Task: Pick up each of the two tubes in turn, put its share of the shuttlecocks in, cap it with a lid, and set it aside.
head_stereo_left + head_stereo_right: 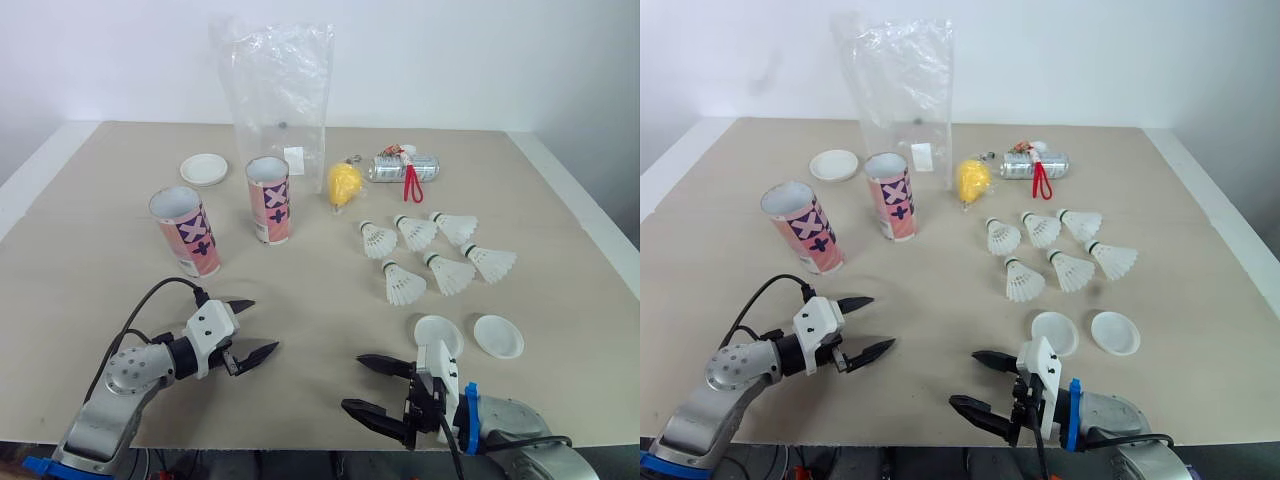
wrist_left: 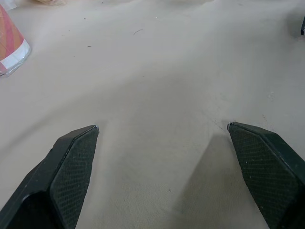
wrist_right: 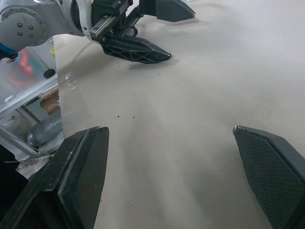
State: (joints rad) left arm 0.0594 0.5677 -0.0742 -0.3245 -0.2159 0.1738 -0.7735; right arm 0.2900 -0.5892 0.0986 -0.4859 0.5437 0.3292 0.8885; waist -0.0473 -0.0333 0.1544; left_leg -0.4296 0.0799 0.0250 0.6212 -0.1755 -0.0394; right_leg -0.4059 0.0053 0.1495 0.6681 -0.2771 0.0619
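Your left tool (image 1: 265, 324) is low over the counter (image 1: 90, 200), its two black fingers spread wide with nothing between them. It sits well in front of the plastic bag (image 1: 280, 90) and off to the bag's left. Your right tool (image 1: 352, 382) is just as wide open and just as empty, well in front of the bag and a little to its right (the two tools point toward each other across bare counter).

One upright tube (image 1: 270, 198), pink with dark crosses, stands just in front of the bag with its open end up. The second tube (image 1: 186, 232) is to the bag's left and nearer the left tool, mouth open, standing upright and apart from the other tube.

Six shuttlecocks (image 1: 445, 272) lie in a loose cluster on the counter, in front of the bag and to its right. The back lid (image 1: 204, 168) lies just left of the bag. The front lid (image 1: 437, 328) and the outer lid (image 1: 498, 336) lie side by side past the shuttlecocks from the bag, with the front lid close by your right tool's wrist.

A yellow lump (image 1: 345, 184) and a silver packet (image 1: 405, 166) with a red cord lie just to the bag's right.
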